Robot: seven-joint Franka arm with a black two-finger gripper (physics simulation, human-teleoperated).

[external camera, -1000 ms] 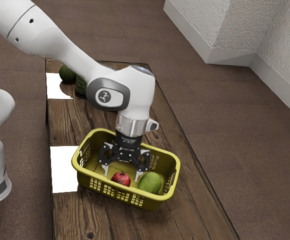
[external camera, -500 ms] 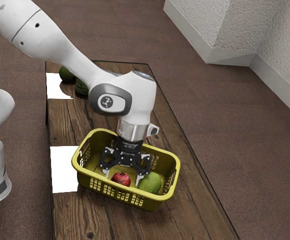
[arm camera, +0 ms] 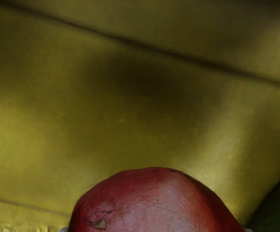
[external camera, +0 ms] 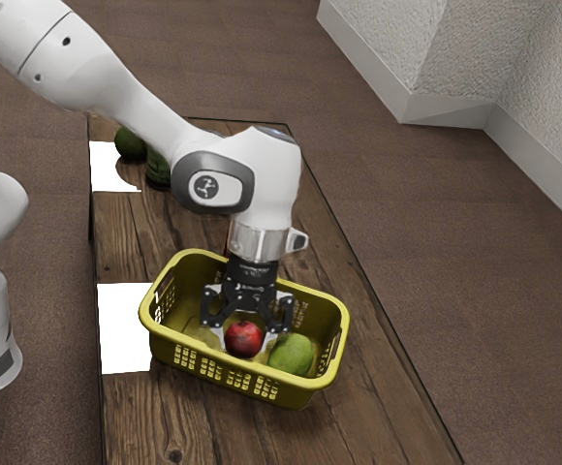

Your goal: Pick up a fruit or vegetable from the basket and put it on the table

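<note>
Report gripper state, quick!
Gripper: closed on the pomegranate, one finger against each side, inside the yellow basket.

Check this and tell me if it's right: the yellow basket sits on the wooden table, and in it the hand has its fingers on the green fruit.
Not quite: the hand has its fingers on the red fruit, as the exterior view shows; the green fruit lies beside it. The yellow basket does sit on the wooden table.
</note>
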